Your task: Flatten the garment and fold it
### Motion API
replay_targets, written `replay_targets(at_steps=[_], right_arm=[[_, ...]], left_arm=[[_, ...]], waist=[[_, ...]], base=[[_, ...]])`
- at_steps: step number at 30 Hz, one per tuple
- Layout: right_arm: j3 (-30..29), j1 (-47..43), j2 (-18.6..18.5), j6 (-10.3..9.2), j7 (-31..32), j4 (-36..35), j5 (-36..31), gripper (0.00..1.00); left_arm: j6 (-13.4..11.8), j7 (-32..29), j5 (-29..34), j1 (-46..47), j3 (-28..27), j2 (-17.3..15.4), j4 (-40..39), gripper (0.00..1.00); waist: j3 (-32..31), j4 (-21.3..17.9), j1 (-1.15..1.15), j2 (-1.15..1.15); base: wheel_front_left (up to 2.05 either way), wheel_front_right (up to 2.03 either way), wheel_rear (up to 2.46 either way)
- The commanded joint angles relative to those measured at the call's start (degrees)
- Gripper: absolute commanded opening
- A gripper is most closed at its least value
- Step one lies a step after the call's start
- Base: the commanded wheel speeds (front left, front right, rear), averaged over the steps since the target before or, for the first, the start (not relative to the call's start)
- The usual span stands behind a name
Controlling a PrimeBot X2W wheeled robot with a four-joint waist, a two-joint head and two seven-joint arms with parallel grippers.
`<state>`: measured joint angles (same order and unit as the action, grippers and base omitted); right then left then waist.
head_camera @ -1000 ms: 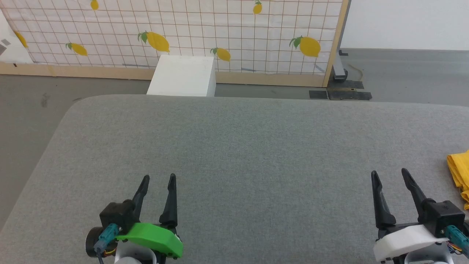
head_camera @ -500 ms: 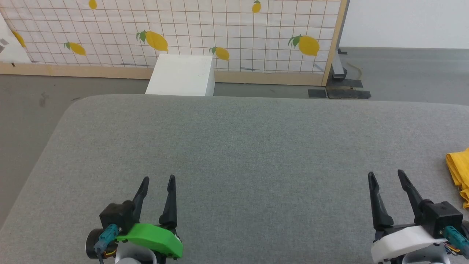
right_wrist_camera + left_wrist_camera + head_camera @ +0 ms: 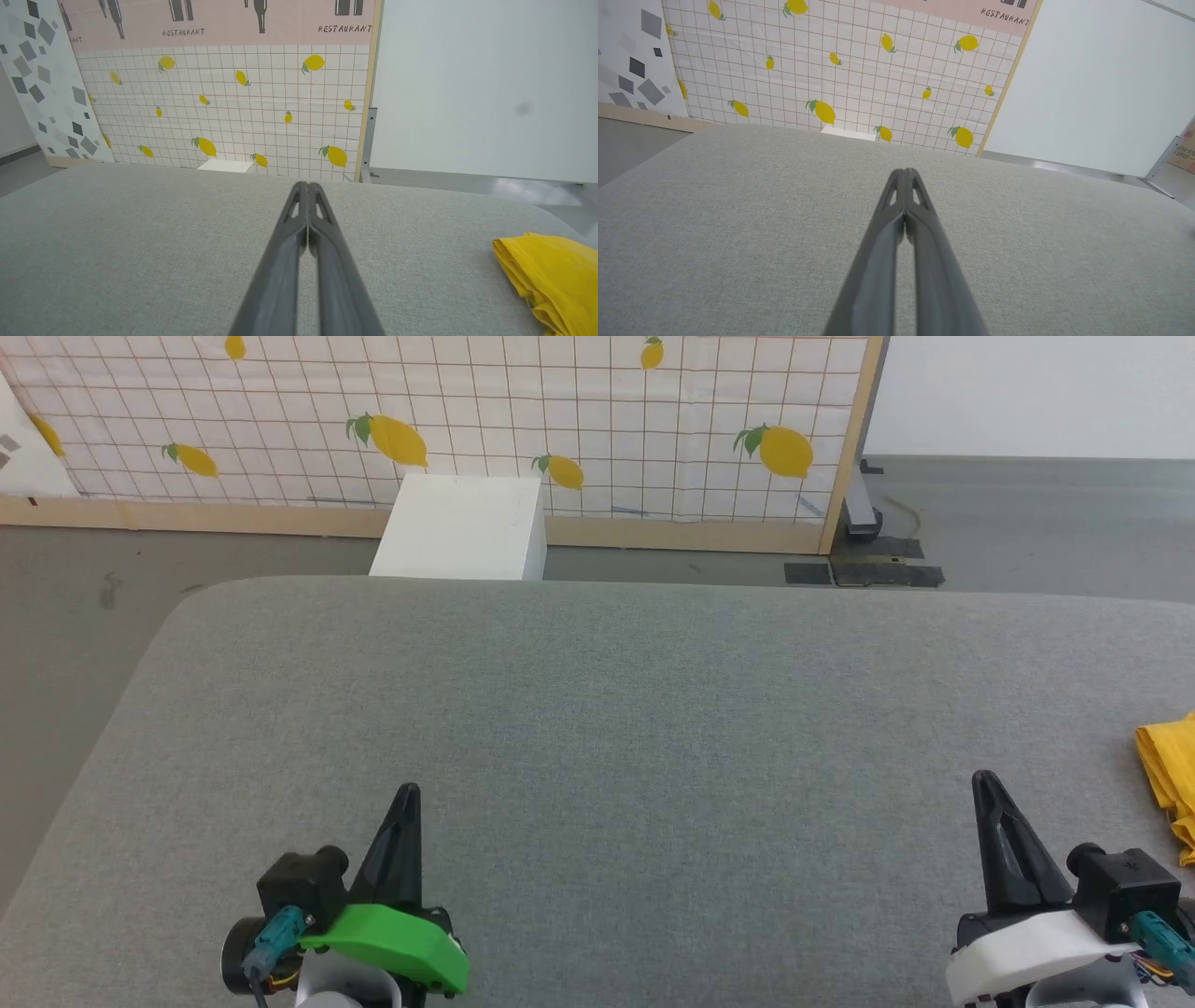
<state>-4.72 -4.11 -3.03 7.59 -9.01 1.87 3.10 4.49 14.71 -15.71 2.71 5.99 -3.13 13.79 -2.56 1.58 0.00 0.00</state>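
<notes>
Yellow shirt (image 3: 1169,773) lay bunched on the grey table's (image 3: 597,709) right side, folds running near to far, just right of the right gripper (image 3: 982,780) without touching. That and the left gripper (image 3: 408,792) were pinched together, empty.

Only one word is readable here: RESTAURANT, in dark capitals on the pink strip (image 3: 280,18) across the top of the lemon-print panel (image 3: 233,116). In the right wrist view it's printed twice in full, once at about 11 o'clock and once just past 12, each under dark bottle shapes (image 3: 179,9). There's also a cut-off "ANT" at about 10 o'clock. In the left wrist view the same word sits at 1 o'clock, with its tail end running into the wooden frame (image 3: 1008,79). There's small print on some brown cardboard (image 3: 1186,151) at 3 o'clock, too tiny to read.
</notes>
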Motion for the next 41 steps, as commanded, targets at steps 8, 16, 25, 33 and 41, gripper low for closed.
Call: replay_targets(at_steps=[8, 16, 25, 33, 41], right_arm=[[0.3, 0.3, 0.0, -0.01, 0.6, -0.1, -0.2, 0.0], [0.7, 0.6, 0.0, -0.01, 1.3, -0.3, -0.4, 0.0], [1.1, 1.0, 0.0, -0.02, 2.1, -0.4, -0.7, 0.0], [1.4, 1.3, 0.0, -0.03, 2.8, -0.6, -0.9, 0.0], [1.8, 1.6, 0.1, -0.04, 3.5, -0.7, -1.2, 0.0]], left_arm=[[-0.3, -0.9, 1.0, -0.2, -0.4, 0.0, -0.8, 0.0], [-0.6, -2.1, 2.2, -0.4, -0.8, 0.0, -1.9, 0.0], [-1.1, -3.5, 3.7, -0.6, -1.4, 0.1, -3.3, 0.0], [-1.4, -4.5, 4.8, -0.8, -1.8, 0.1, -4.2, 0.0], [-1.7, -5.7, 6.0, -1.0, -2.3, 0.1, -5.3, 0.0]], waist=[[0.2, -0.1, 0.0, 0.0], [0.4, -0.2, 0.0, 0.0], [0.6, -0.4, 0.0, 0.0], [0.8, -0.5, 0.0, 0.0], [1.0, -0.6, 0.0, 0.0]], base=[[0.0, 0.0, 0.0], [0.0, 0.0, 0.0], [0.0, 0.0, 0.0], [0.0, 0.0, 0.0], [0.0, 0.0, 0.0]])
